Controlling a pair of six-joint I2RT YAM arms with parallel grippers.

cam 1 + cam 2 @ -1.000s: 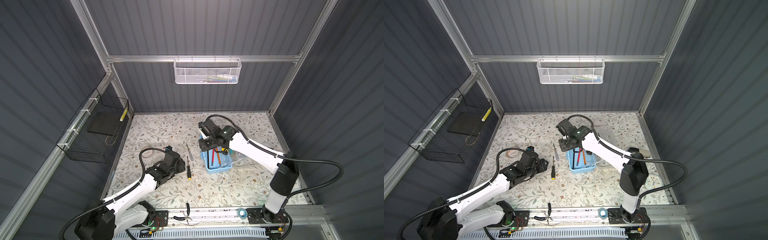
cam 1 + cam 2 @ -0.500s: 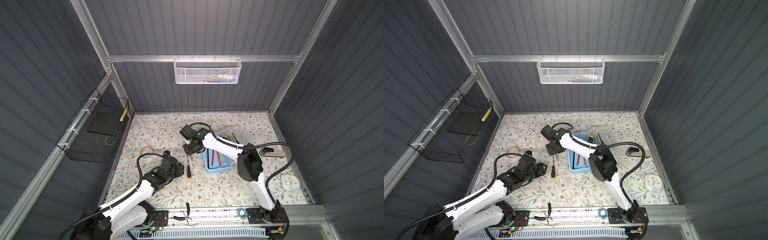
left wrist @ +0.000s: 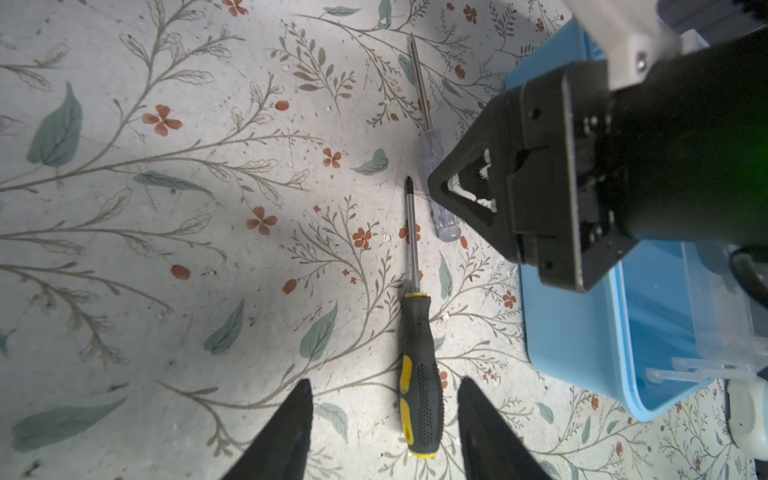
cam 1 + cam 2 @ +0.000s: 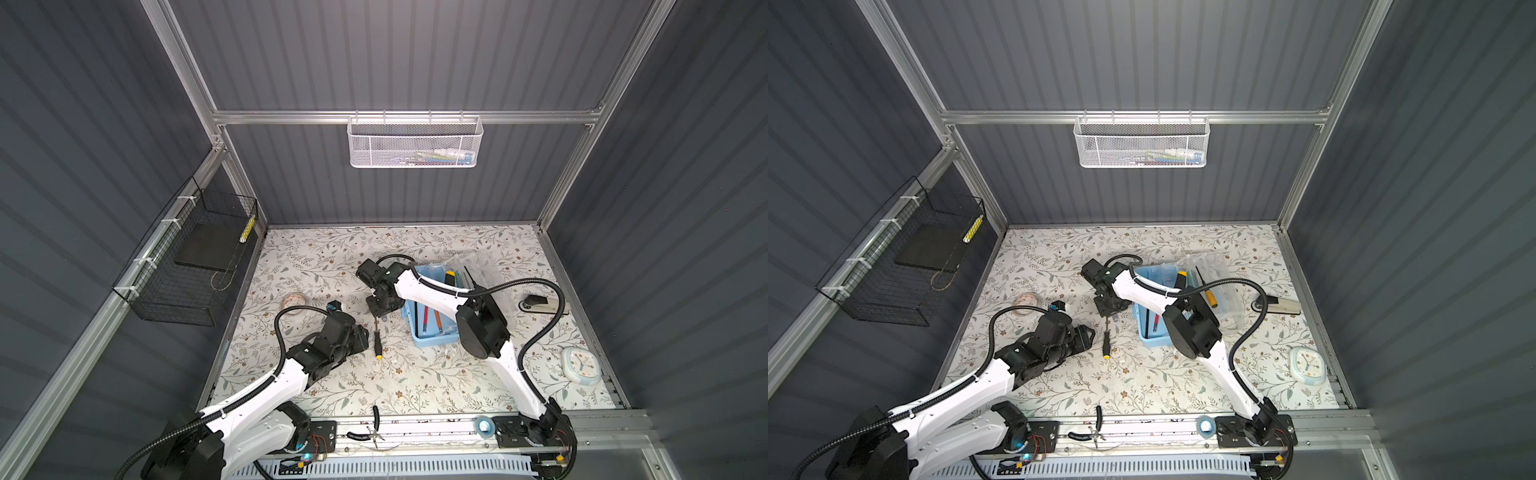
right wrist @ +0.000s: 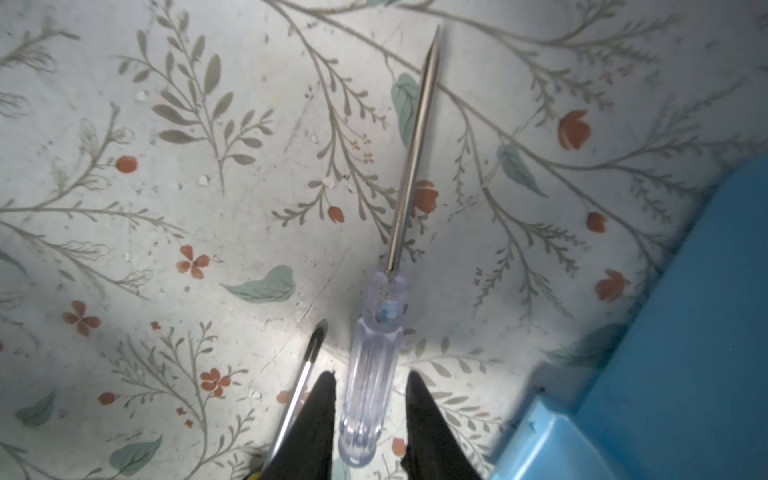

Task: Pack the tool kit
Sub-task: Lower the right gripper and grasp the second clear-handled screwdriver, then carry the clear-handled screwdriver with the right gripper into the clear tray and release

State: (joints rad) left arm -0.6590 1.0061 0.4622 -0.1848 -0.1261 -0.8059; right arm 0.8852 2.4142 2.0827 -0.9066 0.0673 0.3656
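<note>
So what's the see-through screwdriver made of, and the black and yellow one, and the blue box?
See-through screwdriver: handle looks like clear glossy plastic, since the floral mat shows through; shaft is shiny grey, probably steel.
Black and yellow screwdriver: dimpled matte grip, likely rubber over plastic.
Blue box: smooth, slightly shiny plastic.

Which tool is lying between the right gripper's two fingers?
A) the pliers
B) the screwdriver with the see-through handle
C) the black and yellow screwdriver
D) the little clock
B: in the right wrist view the handle of the see-through screwdriver lies on the table, right between the black fingers of the right gripper, with a thin gap on each side.
</note>
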